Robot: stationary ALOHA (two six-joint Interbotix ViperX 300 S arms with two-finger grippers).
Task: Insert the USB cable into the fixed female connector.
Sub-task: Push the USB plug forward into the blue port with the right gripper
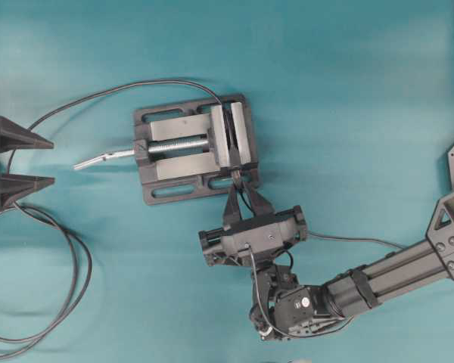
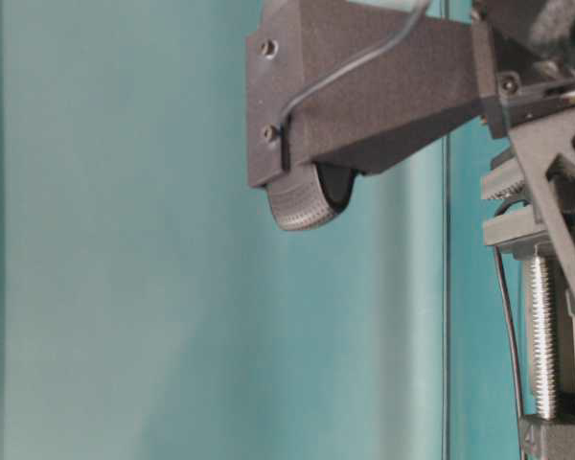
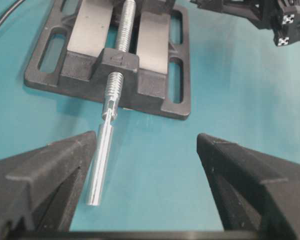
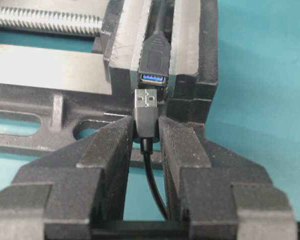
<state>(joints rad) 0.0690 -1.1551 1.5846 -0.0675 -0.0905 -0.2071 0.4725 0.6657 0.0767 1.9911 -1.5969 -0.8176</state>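
The fixed female connector (image 4: 154, 57) is clamped level between the jaws of the dark grey vise (image 1: 189, 147), with its blue-lined opening facing my right gripper (image 4: 146, 122). That gripper is shut on the black plug of the USB cable (image 4: 146, 112). The plug's silver tip stands just short of the opening and a touch to its left. In the overhead view the right gripper (image 1: 240, 189) sits at the vise's near edge, and the connector (image 1: 234, 171) shows only as a dark sliver. My left gripper (image 1: 38, 161) rests open at the far left, with nothing between its fingers (image 3: 65, 165).
The vise's silver handle rod (image 3: 102, 160) points toward the left gripper, close to its left finger. A long black cable (image 1: 68, 287) loops over the teal table at the lower left. The right arm (image 1: 393, 272) reaches in from the lower right.
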